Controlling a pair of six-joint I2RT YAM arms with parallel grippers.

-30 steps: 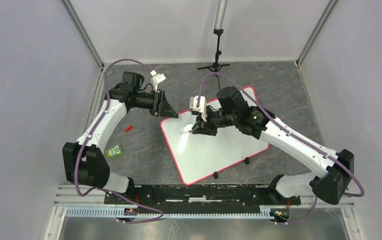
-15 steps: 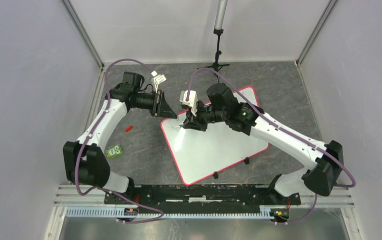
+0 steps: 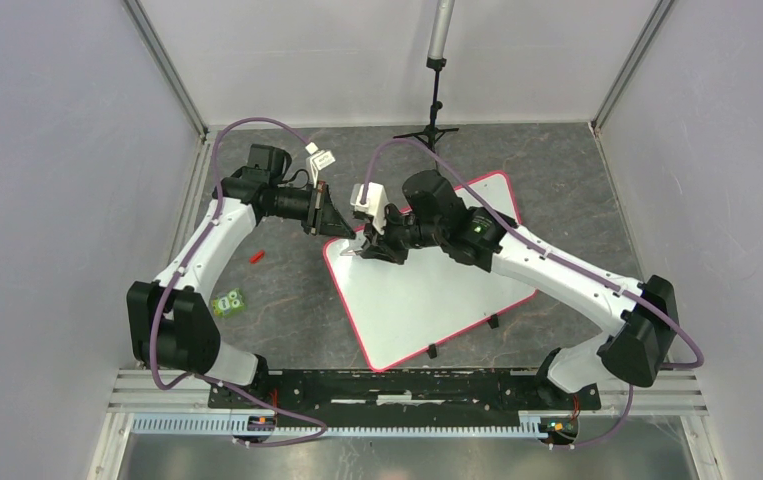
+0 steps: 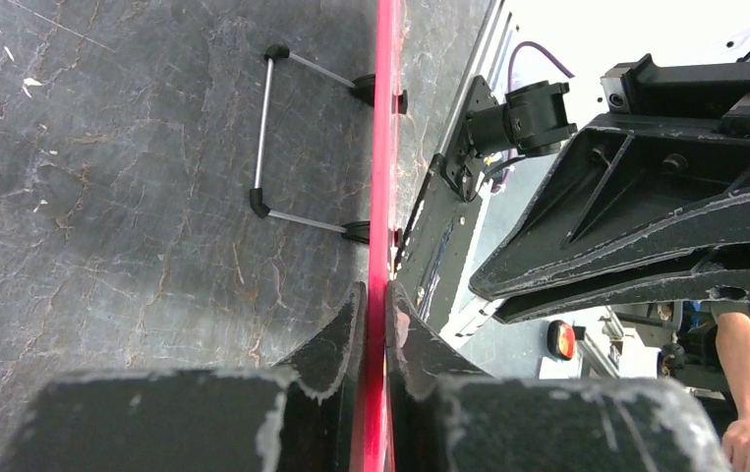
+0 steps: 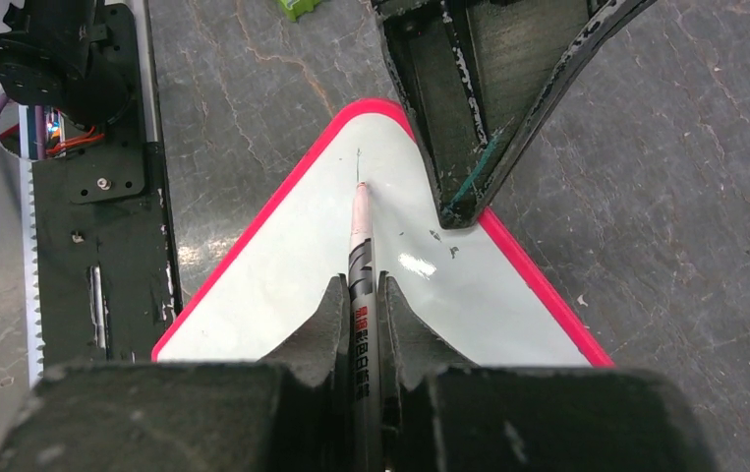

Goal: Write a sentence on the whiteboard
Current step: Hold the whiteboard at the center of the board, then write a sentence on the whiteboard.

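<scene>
The left gripper (image 4: pixel 375 295) pinches tight on the red edge of the whiteboard (image 3: pixel 437 290), propped up at a slant on the dark table (image 3: pixel 287 300), likely to stop it sliding while the right gripper (image 5: pixel 361 285), squeezed around a marker (image 5: pixel 361 226), presses its tip near that corner.

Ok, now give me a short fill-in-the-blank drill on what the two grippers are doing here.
1. The right gripper is shut on a ____.
2. Its tip rests on the white surface near a rounded ____.
3. The left gripper is shut on the red rim of the ____.
Missing words: marker; corner; whiteboard.
</scene>
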